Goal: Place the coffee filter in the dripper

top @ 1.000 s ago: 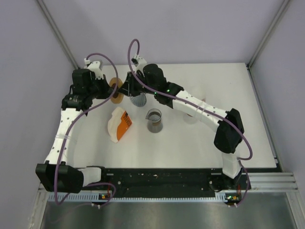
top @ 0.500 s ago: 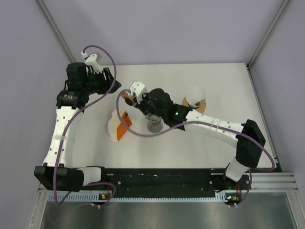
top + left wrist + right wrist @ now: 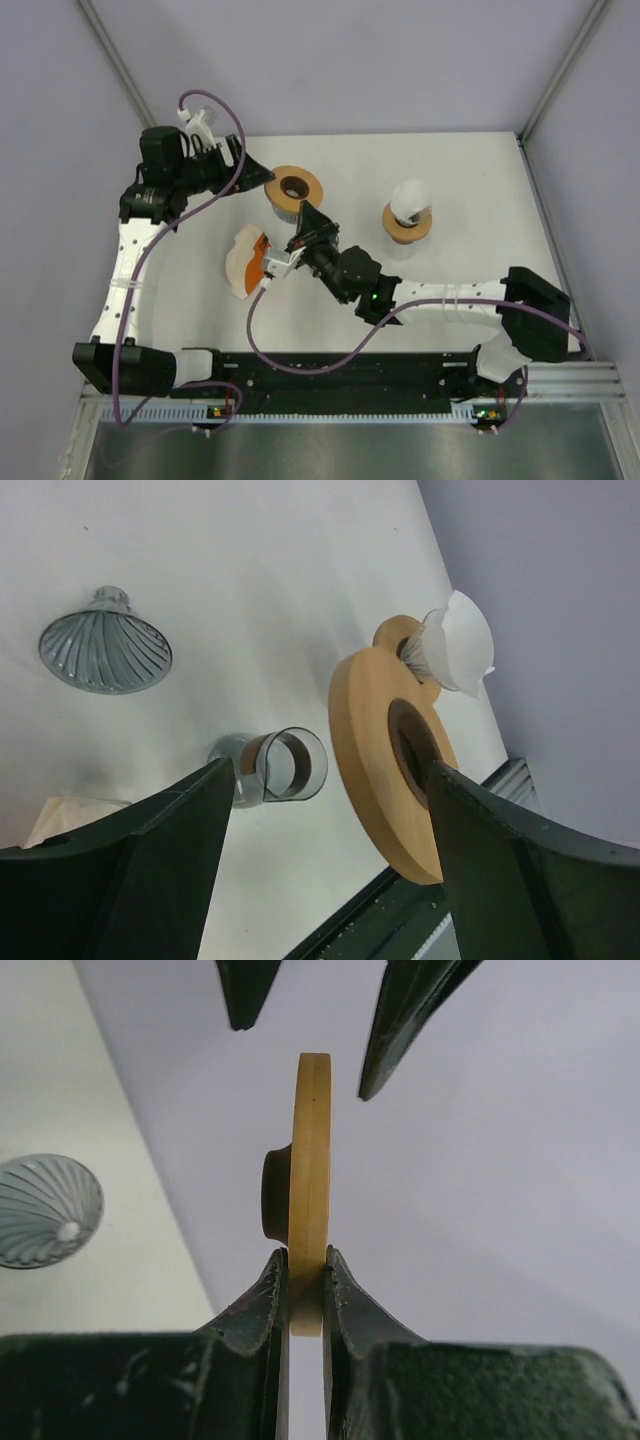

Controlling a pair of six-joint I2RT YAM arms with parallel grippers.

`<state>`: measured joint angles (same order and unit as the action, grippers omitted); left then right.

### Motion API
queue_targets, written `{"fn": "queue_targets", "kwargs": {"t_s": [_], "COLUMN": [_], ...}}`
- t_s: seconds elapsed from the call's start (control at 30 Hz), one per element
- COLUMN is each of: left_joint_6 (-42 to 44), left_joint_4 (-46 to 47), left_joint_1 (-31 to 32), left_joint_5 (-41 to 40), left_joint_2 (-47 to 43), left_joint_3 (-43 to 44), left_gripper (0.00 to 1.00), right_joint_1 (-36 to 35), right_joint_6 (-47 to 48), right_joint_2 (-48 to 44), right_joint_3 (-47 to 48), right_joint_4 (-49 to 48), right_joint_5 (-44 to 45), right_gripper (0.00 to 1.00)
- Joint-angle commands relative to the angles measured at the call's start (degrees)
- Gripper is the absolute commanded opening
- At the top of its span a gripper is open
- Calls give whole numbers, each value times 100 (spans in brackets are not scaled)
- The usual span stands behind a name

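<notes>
While the right jaws pinch the rim of the wooden ring (image 3: 309, 1160) and hold it on edge in the air, the left jaws stand spread, one tip on each side of the ring, and they do not seem to touch it.

Half a second ago the right arm lay low across the middle of the desk (image 3: 480, 200), with the ring close to the filter pack (image 3: 243, 262), and the left jaws were drawn back. Now the right wrist is turned upward and the ring is presented between the left jaws. I judge this as a hand-over being prepared, not yet made.

Below, the glass cone (image 3: 105, 655) lies alone on the desk, with the beaker (image 3: 285, 765) nearer to the arms. So the dripper seems to be still in two parts.

The filter (image 3: 408, 197) has not moved: it stands on a second ring (image 3: 420, 228) at the far right, well apart from both jaws. The placing itself is not begun.
</notes>
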<state>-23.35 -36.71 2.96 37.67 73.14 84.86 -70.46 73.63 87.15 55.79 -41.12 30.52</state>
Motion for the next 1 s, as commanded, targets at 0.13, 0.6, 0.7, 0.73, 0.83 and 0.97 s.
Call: {"fn": "queue_targets", "kwargs": {"t_s": [0.13, 0.6, 0.7, 0.73, 0.83, 0.97], "left_joint_6": [-600, -627, -670, -697, -645, -451], "left_joint_4": [498, 542, 586, 612, 586, 489], "left_joint_1": [328, 258, 240, 240, 222, 222], "left_joint_5": [952, 900, 926, 979, 962, 873], "left_joint_2": [182, 525, 701, 745, 842, 877], "left_joint_3": [-479, -436, -339, -312, -225, -224], "left_gripper": [53, 0, 0, 0, 0, 0], "right_joint_1": [-153, -521, -715, -706, -628, -207], "right_joint_6": [2524, 393, -1476, -2283, -3826, -5283], "right_joint_2": [785, 453, 22, -101, -566, -1200], "right_joint_3": [133, 406, 826, 1063, 1461, 1574], "right_joint_4": [-2768, -1149, 1413, 2276, 3907, 4286], "right_joint_5": [876, 1579, 1177, 836, -271, -1073], "right_gripper": [0, 44, 78, 83, 89, 99]}}
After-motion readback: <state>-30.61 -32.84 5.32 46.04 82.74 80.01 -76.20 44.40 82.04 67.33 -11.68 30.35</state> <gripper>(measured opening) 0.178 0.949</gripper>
